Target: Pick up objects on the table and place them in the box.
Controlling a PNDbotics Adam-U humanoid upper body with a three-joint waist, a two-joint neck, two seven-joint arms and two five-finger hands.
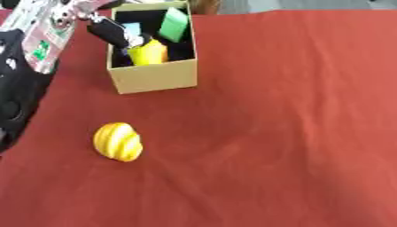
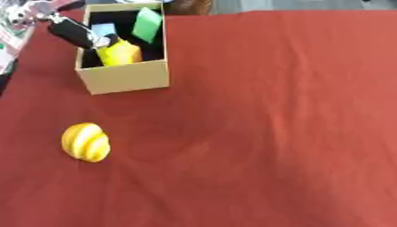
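One yellow ridged shell-shaped toy [image 1: 118, 142] remains near the red cloth table's [image 1: 294, 133] left edge; our left hand [image 1: 116, 33], fingers clamped on a yellow block [image 1: 147, 52], lowers it into the open cardboard box [image 1: 153, 76].

Staged test or lab setup, exact room can't be told. Bench [image 1: 294, 111] covered in plain red cloth, holding one cardboard box [image 1: 153, 76] and a yellow toy [image 1: 118, 142].

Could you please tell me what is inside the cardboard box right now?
The cardboard box holds a yellow block, a green block and a pale blue piece. The left robot hand reaches in, hiding part of the dark interior.
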